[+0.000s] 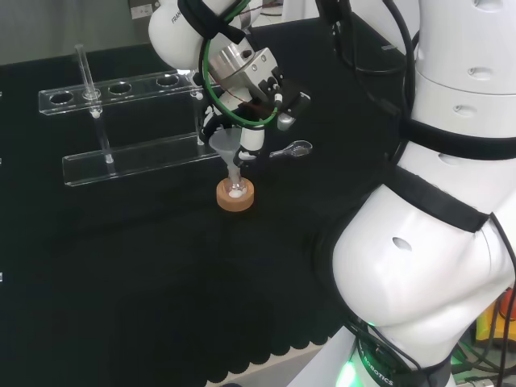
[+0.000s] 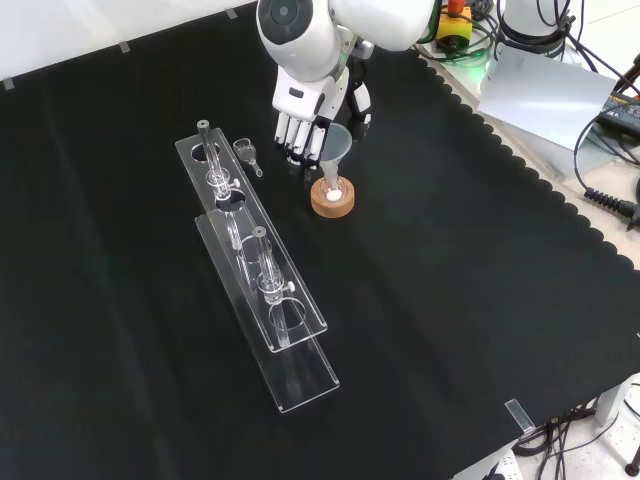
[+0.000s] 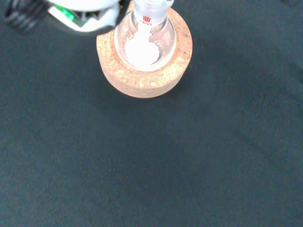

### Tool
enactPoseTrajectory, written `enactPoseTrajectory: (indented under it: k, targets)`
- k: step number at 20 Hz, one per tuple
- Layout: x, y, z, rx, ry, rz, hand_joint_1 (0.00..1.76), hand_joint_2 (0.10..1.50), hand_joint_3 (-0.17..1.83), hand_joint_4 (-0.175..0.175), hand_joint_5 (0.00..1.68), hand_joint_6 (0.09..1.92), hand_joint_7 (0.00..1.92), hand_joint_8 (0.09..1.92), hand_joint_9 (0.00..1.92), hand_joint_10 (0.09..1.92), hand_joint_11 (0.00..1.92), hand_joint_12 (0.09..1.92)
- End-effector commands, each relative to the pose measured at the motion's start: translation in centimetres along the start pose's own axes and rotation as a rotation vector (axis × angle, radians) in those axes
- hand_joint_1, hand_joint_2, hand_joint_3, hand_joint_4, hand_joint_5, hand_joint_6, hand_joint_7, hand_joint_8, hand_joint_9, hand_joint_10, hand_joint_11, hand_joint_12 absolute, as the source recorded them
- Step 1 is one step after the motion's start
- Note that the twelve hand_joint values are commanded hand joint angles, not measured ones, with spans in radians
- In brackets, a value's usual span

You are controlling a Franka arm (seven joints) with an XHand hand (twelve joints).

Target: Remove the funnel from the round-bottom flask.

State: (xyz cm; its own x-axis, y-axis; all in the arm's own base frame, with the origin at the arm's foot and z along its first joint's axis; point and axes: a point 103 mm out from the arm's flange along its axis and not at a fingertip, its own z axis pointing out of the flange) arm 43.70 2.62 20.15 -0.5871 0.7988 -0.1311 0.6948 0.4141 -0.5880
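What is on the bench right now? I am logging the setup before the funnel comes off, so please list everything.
Funnel: one, clear, stem in the flask's neck, beside the hand.
Round-bottom flask: one, clear, white powder inside, on the cork ring.
Cork ring: one, tan, mid-bench.
Tube rack: one, clear, left of the ring in the front view, two tubes upright.
Small clear piece: one, on the cloth by the rack.
Cloth: black, over the bench.
Arm: white.
Hand: black and white, at the funnel.

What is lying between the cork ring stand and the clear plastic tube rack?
In the front view, bare black cloth separates the round cork ring stand from the clear plastic tube rack. A small clear glass piece lies farther back, outside that stretch.
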Motion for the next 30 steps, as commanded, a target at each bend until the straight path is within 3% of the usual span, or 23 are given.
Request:
enactPoseTrajectory:
  k: [1, 10, 17, 27, 30]
  targets:
    - [-0.1, 0.0, 0.0, -0.012, -0.011, 0.003, 0.90, 0.61, 0.70, 0.044, 0.42, 0.09, 0.15, 0.66, 0.45, 0.67, 0.42, 1.41]
    - [0.1, -0.2, -0.2, -0.080, -0.051, 0.038, 0.96, 0.66, 0.74, 0.029, 0.62, 0.09, 0.47, 0.62, 0.81, 0.51, 0.55, 1.32]
    - [-0.1, -1.3, -2.1, -0.125, -0.060, 0.044, 0.97, 0.69, 0.75, 0.011, 0.70, 0.15, 0.54, 0.61, 0.88, 0.48, 0.60, 1.29]
    - [0.1, -2.8, -5.1, -0.057, -0.091, 0.043, 0.96, 0.68, 0.77, 0.001, 0.66, 0.25, 0.54, 0.61, 0.93, 0.45, 0.57, 1.29]
    - [0.0, -3.4, -5.5, -0.045, -0.098, 0.050, 0.96, 0.68, 0.78, 0.001, 0.61, 0.40, 0.54, 0.62, 0.95, 0.43, 0.57, 1.30]
